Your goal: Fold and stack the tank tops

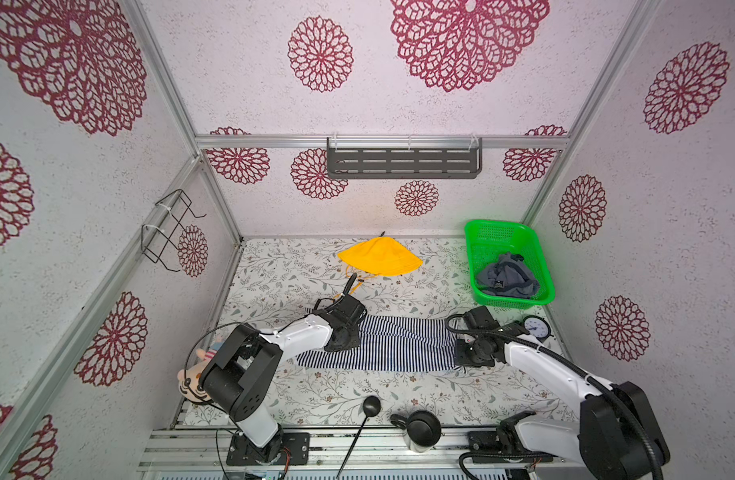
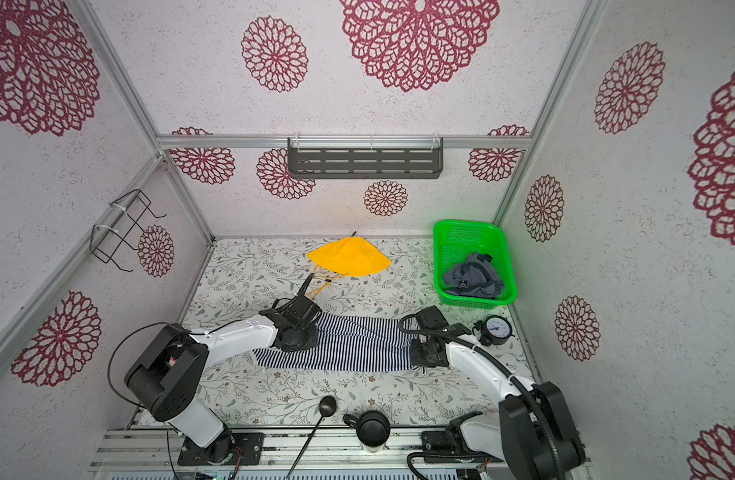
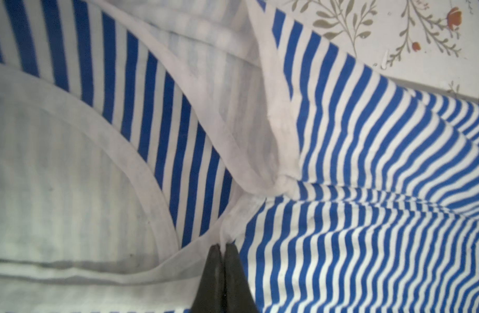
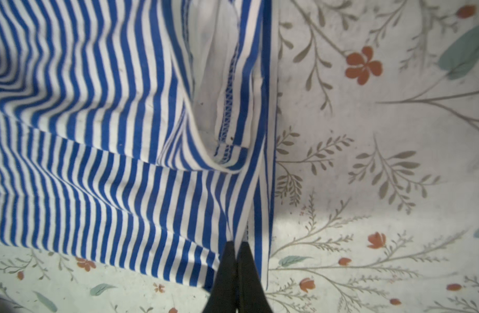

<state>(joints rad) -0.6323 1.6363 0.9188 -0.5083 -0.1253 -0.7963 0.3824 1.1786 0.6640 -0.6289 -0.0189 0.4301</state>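
Striped jersey, navy on white, thin and soft: the striped tank top (image 1: 399, 345) lies in both top views (image 2: 357, 345) as a long, narrow band on the leaf-and-flower printed table (image 1: 315, 390), in the near half, between the two arms. Its long axis runs across the table from the left arm to the right arm, and the stripes cross that axis. The end with the plain white bound edges of the neck and armholes, curved and slightly puckered, points to the left arm; the straight hem, with its overlock stitching showing on a turned-up flap, points to the right arm. Shallow wrinkles fan out from each held spot.

The left gripper (image 3: 224, 245) has its black tapered fingers pressed together on a pinch of the white binding. The right gripper (image 4: 237, 245) is likewise clamped together on a fold of the striped cloth at the hem edge.

A crumpled blue-grey tank top (image 1: 507, 276) sits heaped in the green plastic mesh basket (image 1: 494, 232) at the far right corner. A yellow cloth hat (image 1: 380, 255), cone-shaped, lies flat at the far middle, well apart from the striped band
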